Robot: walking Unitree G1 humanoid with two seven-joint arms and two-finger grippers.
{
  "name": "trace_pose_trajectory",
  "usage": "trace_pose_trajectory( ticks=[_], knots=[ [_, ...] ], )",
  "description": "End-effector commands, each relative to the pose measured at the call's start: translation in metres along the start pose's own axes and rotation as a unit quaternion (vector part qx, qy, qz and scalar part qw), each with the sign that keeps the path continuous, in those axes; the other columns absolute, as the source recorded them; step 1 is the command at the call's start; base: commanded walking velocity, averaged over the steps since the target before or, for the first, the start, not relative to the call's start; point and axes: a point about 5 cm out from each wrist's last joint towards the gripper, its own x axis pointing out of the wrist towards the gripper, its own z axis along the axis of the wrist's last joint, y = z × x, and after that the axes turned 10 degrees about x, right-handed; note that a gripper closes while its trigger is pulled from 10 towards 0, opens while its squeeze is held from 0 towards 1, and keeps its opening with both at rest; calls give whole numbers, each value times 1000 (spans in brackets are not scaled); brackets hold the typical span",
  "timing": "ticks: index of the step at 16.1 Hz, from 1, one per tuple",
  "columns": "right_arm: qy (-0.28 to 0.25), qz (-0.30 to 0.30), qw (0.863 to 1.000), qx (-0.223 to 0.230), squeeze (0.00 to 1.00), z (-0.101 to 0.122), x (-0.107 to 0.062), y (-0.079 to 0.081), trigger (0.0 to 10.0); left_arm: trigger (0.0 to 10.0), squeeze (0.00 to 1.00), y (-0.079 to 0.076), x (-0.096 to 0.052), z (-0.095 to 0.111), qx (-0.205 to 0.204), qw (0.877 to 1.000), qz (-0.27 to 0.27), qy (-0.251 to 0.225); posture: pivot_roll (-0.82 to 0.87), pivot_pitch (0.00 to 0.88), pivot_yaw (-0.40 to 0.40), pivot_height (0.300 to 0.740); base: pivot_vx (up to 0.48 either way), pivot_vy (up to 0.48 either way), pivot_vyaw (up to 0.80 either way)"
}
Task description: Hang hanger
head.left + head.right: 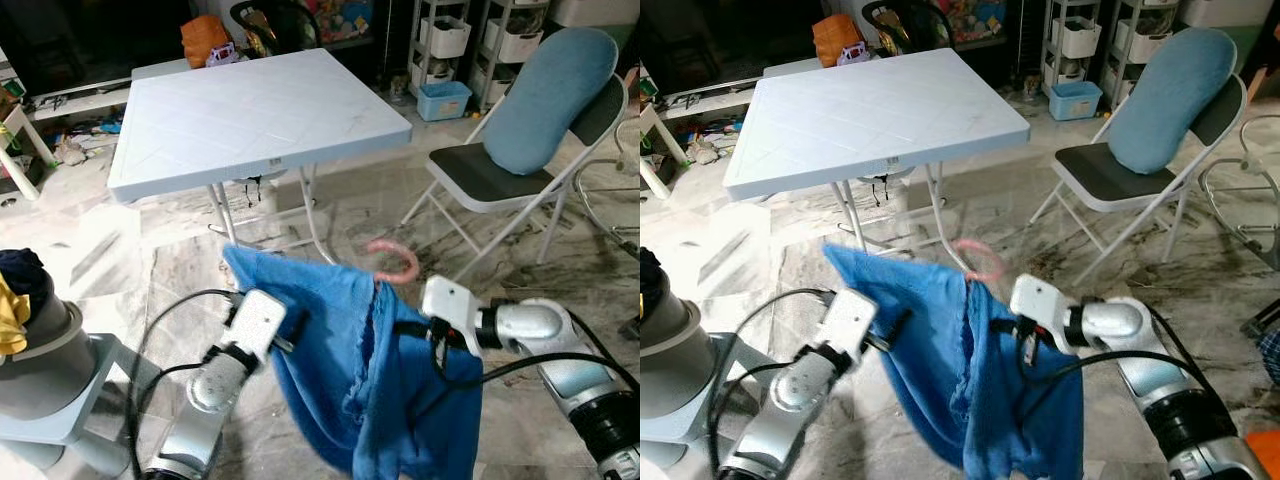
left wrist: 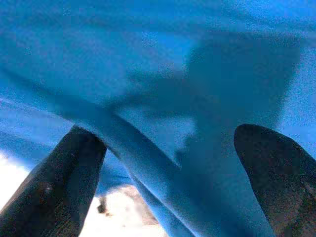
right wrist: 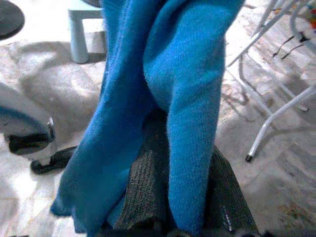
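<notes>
The left claw (image 1: 290,342) is open at one edge of a blue cloth (image 1: 350,360), its fingers (image 2: 54,192) spread with a fold of the fabric running between them. The right claw (image 1: 405,328) is clamped on the cloth's other side, its ribbed fingers (image 3: 143,192) pinching a thick fold. The cloth hangs between the two claws above the marble floor (image 1: 150,260), draped on a pink hanger whose hook (image 1: 395,262) pokes up from the top, just beside the right claw. To the robot's left stands a grey stool (image 1: 50,390) with dark and yellow clothes on it. Farther off is a white folding desk (image 1: 250,115), and to its right a folding chair (image 1: 490,175) with a blue cushion (image 1: 550,95).
</notes>
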Motion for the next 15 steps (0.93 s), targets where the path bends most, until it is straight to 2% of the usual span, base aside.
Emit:
trace_pose_trajectory(
  ticks=[1, 2, 5, 6, 8, 10, 11, 13, 14, 15],
  knots=[
    [-51, -14, 998, -24, 0, 32, 0, -5, 10000, 10000, 0, -8, 6, 5, 24, 999, -41, -11, -93, 0, 78, 740, 0, 0, 0],
    [-76, -17, 997, -29, 0, 45, 3, -4, 10000, 10000, 0, -17, 11, 14, 46, 996, -73, -32, -97, 0, 81, 740, 0, 0, 0],
    [-102, -42, 994, -26, 0, 57, 11, -3, 10000, 10000, 0, -21, 20, 24, 64, 992, -91, -51, -103, 0, 86, 740, 0, 0, 0],
    [-121, -38, 992, -23, 0, 65, 13, 3, 10000, 10000, 0, -21, 24, 26, 77, 991, -92, -55, -110, 0, 91, 740, 0, 0, 0],
    [-126, -16, 991, -33, 0, 70, 11, 10, 10000, 10000, 0, -16, 28, 27, 88, 992, -78, -55, -115, 0, 93, 740, 0, 0, 0],
    [-108, 2, 993, -37, 0, 67, 3, 14, 10000, 10000, 0, -3, 32, 27, 85, 994, -37, -54, -121, 0, 97, 740, 0, 0, 0],
    [-102, 11, 994, -36, 0, 66, 0, 16, 10000, 8941, 0, 1, 33, 28, 87, 994, -27, -59, -124, 0, 98, 740, 0, 0, 0],
    [-91, 47, 994, -34, 0, 66, -7, 27, 10000, 1059, 0, 11, 35, 27, 92, 994, -3, -64, -130, 0, 101, 740, 0, 0, 0],
    [-85, 55, 994, -35, 0, 65, -10, 29, 10000, 39, 0, 13, 36, 27, 96, 993, 5, -68, -131, 0, 102, 740, 0, 0, 0],
    [-83, 57, 995, -28, 0, 65, -11, 30, 10000, 627, 0, 14, 37, 28, 96, 993, 6, -74, -131, 0, 103, 740, 0, 0, 0]
  ],
)
